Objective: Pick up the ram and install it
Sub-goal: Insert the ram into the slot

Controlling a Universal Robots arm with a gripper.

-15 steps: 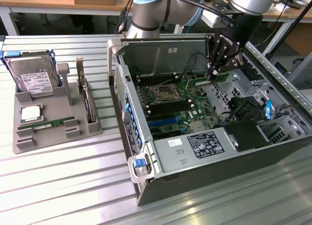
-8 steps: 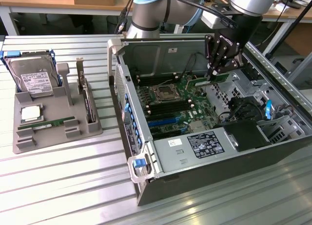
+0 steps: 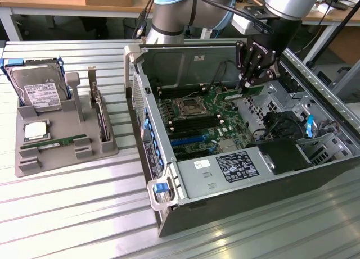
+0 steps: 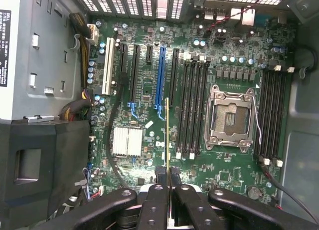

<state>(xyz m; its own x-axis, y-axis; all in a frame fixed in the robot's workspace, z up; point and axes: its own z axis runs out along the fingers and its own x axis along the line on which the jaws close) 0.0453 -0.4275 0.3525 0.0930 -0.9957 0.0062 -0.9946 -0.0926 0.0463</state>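
Note:
My gripper (image 3: 248, 83) hangs inside the open computer case (image 3: 169, 186), above the motherboard (image 3: 225, 127). It is shut on the ram (image 3: 253, 92), a thin green stick gripped along its top edge. In the wrist view the ram (image 4: 168, 135) shows edge-on as a thin line running out from between the black fingers (image 4: 160, 176) of the gripper (image 4: 168, 179). It hangs above the board, just beside a bank of black memory slots (image 4: 192, 110). A second bank of slots (image 4: 271, 115) lies on the far side of the empty CPU socket (image 4: 230, 117).
A grey holder tray (image 3: 34, 160) at the exterior view's left carries a silver hard drive (image 3: 36, 93), an upright expansion card (image 3: 101, 116), a CPU (image 3: 35, 131) and another green stick (image 3: 62, 141). A power supply (image 3: 225, 169), cables (image 3: 275, 124) and the case walls surround the board.

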